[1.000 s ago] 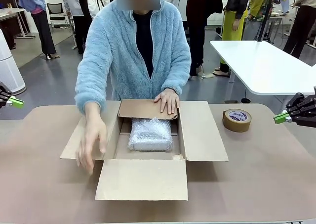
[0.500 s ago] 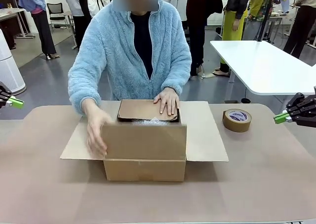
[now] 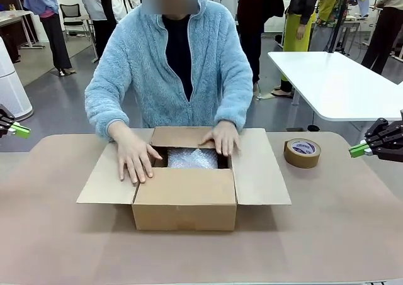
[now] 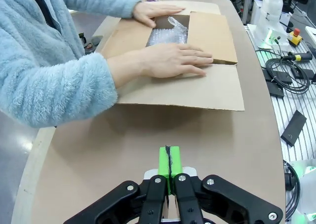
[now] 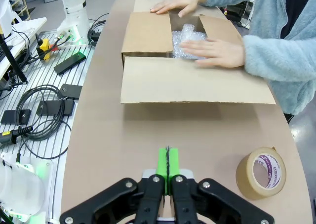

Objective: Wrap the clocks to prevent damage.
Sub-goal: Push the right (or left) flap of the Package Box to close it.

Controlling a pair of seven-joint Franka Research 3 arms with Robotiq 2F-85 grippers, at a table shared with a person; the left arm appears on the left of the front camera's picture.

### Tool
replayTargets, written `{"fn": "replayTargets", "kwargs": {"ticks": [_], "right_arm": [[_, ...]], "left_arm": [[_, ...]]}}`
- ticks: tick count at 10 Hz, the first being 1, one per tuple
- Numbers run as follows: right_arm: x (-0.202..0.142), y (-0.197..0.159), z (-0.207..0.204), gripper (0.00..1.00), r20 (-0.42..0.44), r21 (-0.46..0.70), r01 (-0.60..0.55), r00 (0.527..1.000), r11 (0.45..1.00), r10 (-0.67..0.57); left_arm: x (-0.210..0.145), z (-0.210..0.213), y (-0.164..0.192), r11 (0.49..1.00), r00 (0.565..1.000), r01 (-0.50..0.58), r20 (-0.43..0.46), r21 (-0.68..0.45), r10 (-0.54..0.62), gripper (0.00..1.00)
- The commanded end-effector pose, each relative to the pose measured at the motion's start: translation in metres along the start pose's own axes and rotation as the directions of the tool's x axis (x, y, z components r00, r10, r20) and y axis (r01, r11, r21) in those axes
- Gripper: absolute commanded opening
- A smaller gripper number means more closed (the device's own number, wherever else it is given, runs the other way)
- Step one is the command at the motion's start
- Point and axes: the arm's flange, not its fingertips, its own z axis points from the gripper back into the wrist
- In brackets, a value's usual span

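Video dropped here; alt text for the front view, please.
A person across the table rests both hands on the flaps of a half-closed cardboard box, with the bubble-wrap bundle showing through the gap. A tape roll sits right of the box; the left gripper and right gripper hover shut at the table's sides.

table [image 3: 327, 234]: brown | centre: cardboard box [image 3: 184, 206], flaps partly open | robot's right: tape roll [image 3: 302, 153], apparently flat, apart from box
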Motion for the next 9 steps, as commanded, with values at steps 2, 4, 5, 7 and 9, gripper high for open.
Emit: {"fn": "replayTargets", "kwargs": {"ticks": [2,4,5,7,9], "right_arm": [[-0.0012,0.0003,-0.0011,0.01,0.01,0.002,0.001,1.0,1.0,-0.001],[-0.0012,0.0003,-0.0011,0.01,0.01,0.002,0.001,1.0,1.0,-0.001],[-0.0012,0.0003,-0.0011,0.01,0.01,0.002,0.001,1.0,1.0,-0.001],[-0.0012,0.0003,-0.0011,0.01,0.01,0.002,0.001,1.0,1.0,-0.001],[-0.0012,0.0003,-0.0011,0.01,0.01,0.002,0.001,1.0,1.0,-0.001]], "left_arm": [[0.0011,0.001,0.0007,1.0,1.0,-0.004,0.003,0.008,0.004,0.01],[0.0011,0.001,0.0007,1.0,1.0,-0.004,0.003,0.008,0.004,0.01],[0.0011,0.001,0.0007,1.0,1.0,-0.004,0.003,0.008,0.004,0.01],[0.0011,0.001,0.0007,1.0,1.0,-0.004,0.003,0.008,0.004,0.01],[0.0011,0.001,0.0007,1.0,1.0,-0.004,0.003,0.008,0.004,0.01]]}}
